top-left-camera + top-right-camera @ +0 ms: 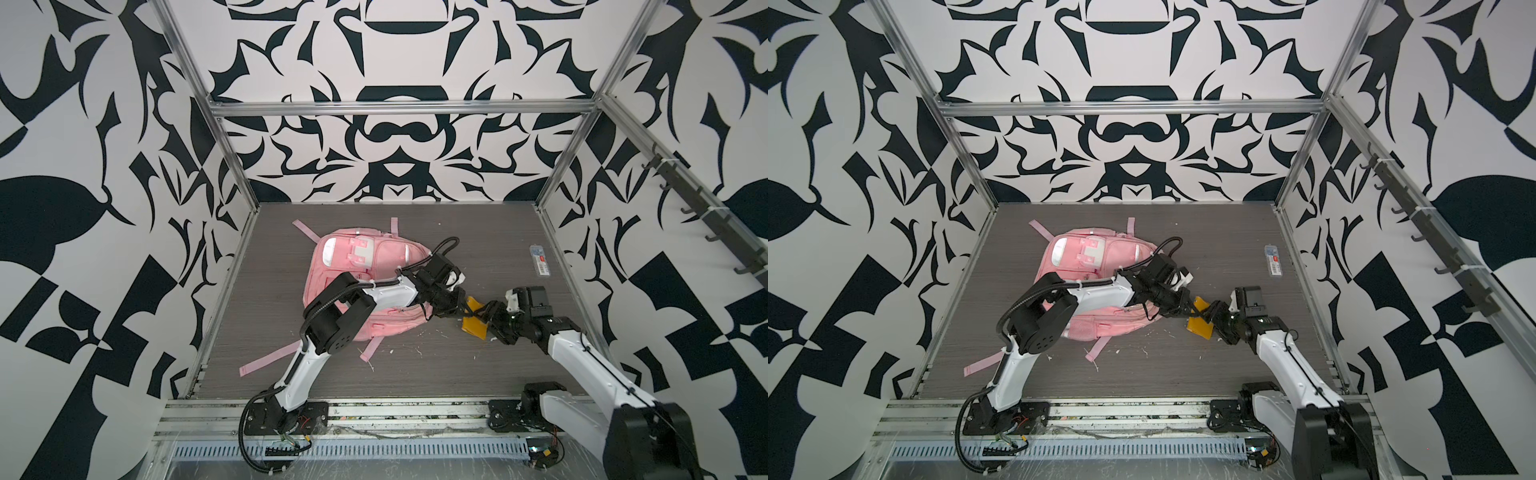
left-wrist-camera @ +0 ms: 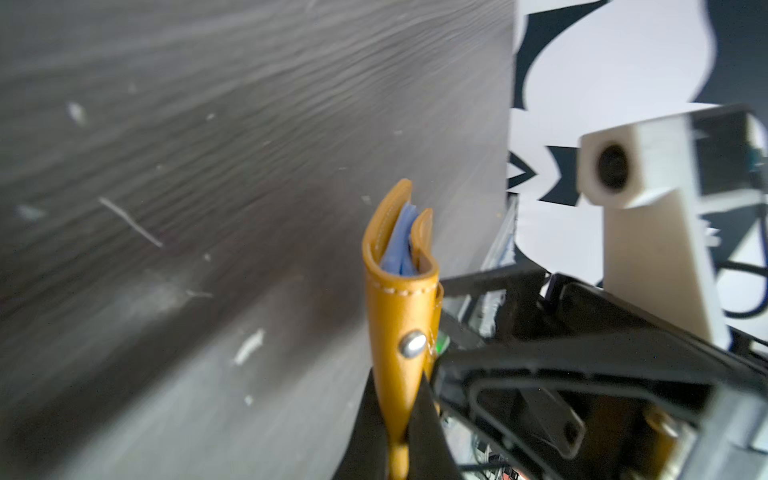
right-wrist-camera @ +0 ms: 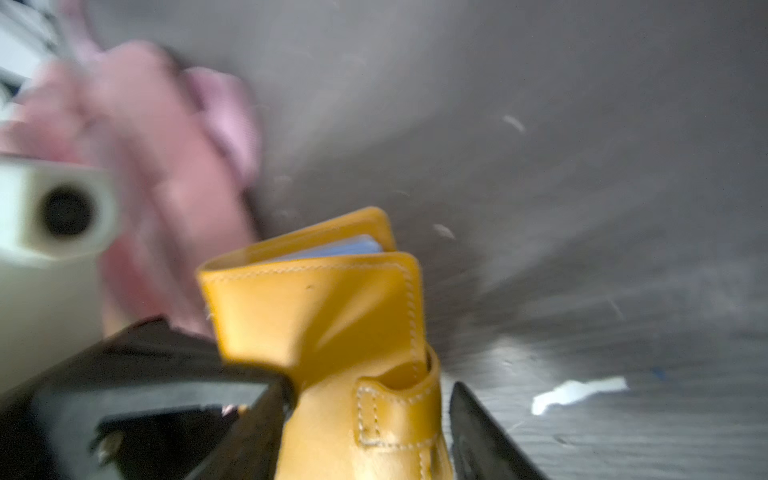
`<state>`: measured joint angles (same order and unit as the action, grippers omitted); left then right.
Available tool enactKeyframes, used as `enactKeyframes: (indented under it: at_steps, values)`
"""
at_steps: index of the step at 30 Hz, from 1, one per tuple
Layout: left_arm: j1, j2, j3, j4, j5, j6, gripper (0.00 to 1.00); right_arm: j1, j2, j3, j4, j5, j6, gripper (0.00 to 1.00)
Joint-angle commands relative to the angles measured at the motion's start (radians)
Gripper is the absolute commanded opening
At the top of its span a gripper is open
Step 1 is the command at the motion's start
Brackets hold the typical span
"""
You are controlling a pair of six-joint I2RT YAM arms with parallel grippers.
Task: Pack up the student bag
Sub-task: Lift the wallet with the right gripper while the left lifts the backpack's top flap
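Left pincer (image 2: pixel 399 415) clenched on the thin edge of a yellow wallet (image 2: pixel 399 307); blue cards show in the wallet's fold. Right pincer (image 3: pixel 365 395) brackets the same wallet (image 3: pixel 316 307). One jaw is against the leather and a sliver of gap shows at the other. The wrist view is smeared, but it looks released rather than gripping. In both top views the two pincers meet nose to nose over the wallet (image 1: pixel 476 322), just off the near right corner of the student bag (image 1: pixel 357 266).

Progress: early, by my reading.
- Student bag lies flat, left of centre on the desk (image 1: pixel 415 374), front pockets up. No open mouth visible; the left arm hides the lower part.
- Wallet is outside the bag, held above the desk.
- A slim clear case (image 1: pixel 541 260) lies well apart, near the right rail, untouched.
- To do, I judge: open a compartment, load the wallet and the case, close up.

Room:
- Bare desk in front of the wallet and between the wallet and the case.
- Pink straps (image 1: pixel 257 365) splay toward the near and far edges and could snag.
- The case sits close to the right rail, so a pincer has little side room there.
- White scraps are scattered over the near desk.
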<state>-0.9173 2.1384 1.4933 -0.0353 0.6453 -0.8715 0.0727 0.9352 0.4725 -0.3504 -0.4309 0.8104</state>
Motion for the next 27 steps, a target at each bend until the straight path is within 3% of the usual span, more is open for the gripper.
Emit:
enactKeyframes:
  at_steps: [1, 5, 9, 14, 18, 25, 27]
  values:
    - [0.047, -0.138, -0.011, -0.024, 0.030, 0.038, 0.00, 0.005, -0.091, 0.099, -0.001, -0.077, -0.111, 0.95]
    - [0.118, -0.238, -0.027, -0.064, 0.050, 0.056, 0.00, 0.004, -0.055, 0.239, -0.089, -0.114, -0.232, 0.99]
    - [0.198, -0.331, -0.035, -0.095, 0.101, 0.092, 0.00, 0.006, 0.004, 0.350, -0.065, -0.223, -0.299, 0.99]
    - [0.294, -0.409, -0.043, -0.127, 0.211, 0.133, 0.00, 0.010, 0.076, 0.412, 0.164, -0.459, -0.254, 0.99]
    - [0.331, -0.461, -0.070, -0.118, 0.252, 0.153, 0.00, 0.040, 0.166, 0.487, 0.220, -0.569, -0.270, 0.99]
    - [0.340, -0.474, -0.085, -0.049, 0.285, 0.118, 0.00, 0.102, 0.298, 0.541, 0.399, -0.593, -0.160, 0.99]
    - [0.340, -0.474, -0.085, -0.013, 0.291, 0.095, 0.00, 0.109, 0.328, 0.545, 0.442, -0.591, -0.139, 0.89]
